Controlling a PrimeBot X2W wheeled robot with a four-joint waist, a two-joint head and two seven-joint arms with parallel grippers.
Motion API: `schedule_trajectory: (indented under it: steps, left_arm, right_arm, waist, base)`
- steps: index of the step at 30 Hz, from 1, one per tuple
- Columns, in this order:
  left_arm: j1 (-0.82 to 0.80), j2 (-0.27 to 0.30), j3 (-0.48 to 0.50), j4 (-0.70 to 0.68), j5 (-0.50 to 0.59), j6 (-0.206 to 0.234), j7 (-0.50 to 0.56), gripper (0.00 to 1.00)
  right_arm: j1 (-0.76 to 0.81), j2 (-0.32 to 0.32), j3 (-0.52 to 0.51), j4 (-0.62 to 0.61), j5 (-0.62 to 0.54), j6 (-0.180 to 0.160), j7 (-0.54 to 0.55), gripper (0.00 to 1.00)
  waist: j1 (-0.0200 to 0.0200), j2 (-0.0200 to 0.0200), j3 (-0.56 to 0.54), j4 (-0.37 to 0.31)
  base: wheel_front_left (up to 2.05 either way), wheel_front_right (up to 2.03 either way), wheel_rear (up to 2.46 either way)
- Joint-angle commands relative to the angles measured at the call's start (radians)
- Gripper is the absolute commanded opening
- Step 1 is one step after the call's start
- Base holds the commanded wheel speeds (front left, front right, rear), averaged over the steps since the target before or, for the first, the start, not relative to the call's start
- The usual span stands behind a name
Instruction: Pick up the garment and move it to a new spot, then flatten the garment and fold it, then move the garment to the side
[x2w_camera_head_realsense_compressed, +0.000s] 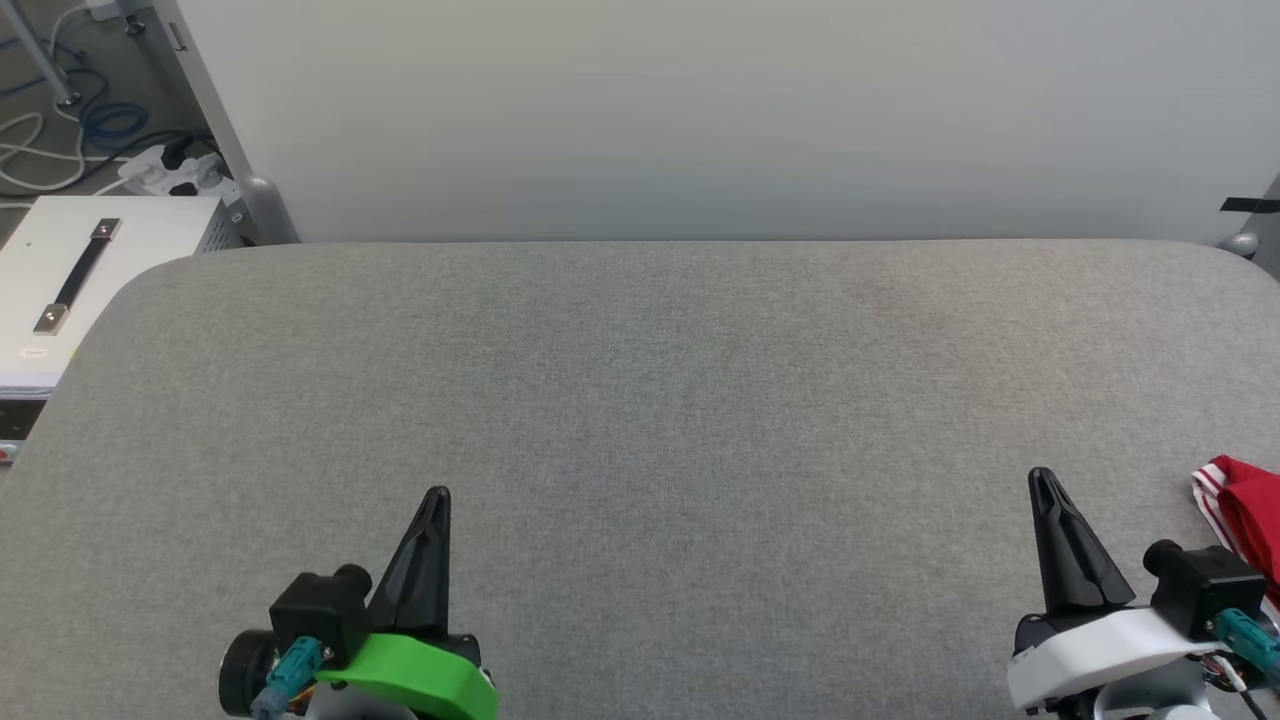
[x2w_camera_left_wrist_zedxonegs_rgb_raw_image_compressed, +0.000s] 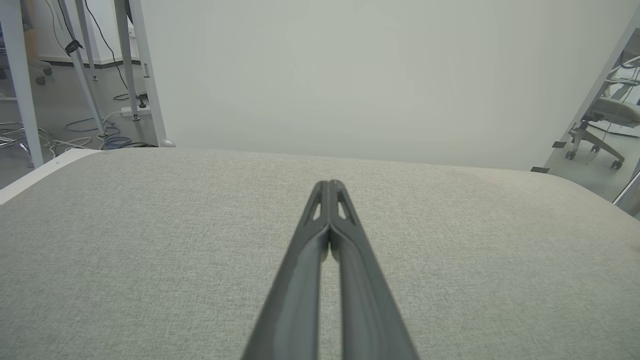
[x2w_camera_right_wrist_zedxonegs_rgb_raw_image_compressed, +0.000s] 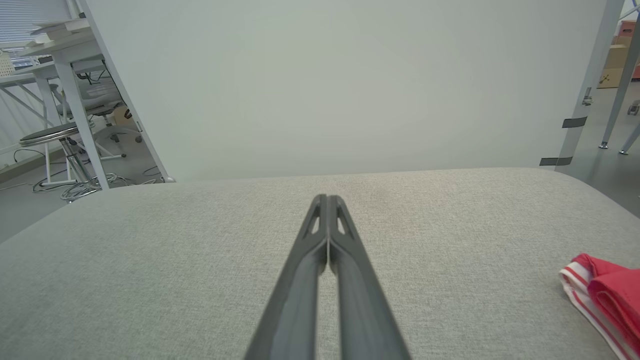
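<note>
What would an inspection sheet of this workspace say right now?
Surface: grey fabric-covered table, smooth.
Job's things: garment, red with striped trim, at the table's right edge, cut off by the frame.
Clutter: nothing seen.
Grippers: left gripper and right gripper both shut, empty, over the table's near side.
Cables: cables and a power strip on the floor, far left.
Surroundings: white panel behind the table; white case with handle at left; office chair; stool.

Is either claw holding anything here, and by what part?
Nothing is held. The left claw and right claw are shut on nothing; the garment lies apart.
</note>
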Motion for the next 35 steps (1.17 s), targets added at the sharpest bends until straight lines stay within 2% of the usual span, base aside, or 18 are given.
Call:
schedule_trajectory:
  steps: [1, 35]
  left_arm:
    - [-0.010, -0.003, 0.007, -0.009, 0.015, 0.007, 0.005, 0.00]
    - [-0.028, -0.005, 0.034, -0.035, 0.084, 0.044, 0.081, 0.00]
  right_arm:
    - [-0.007, 0.009, -0.002, -0.007, -0.013, 0.000, 0.006, 0.00]
    - [-0.019, 0.034, -0.011, -0.031, -0.101, -0.001, 0.081, 0.00]
  waist:
    - [0.0000, 0.0000, 0.000, 0.000]
    - [0.0000, 0.0000, 0.012, -0.011]
  base:
    - [0.00, 0.00, 0.00]
    - [0.00, 0.00, 0.00]
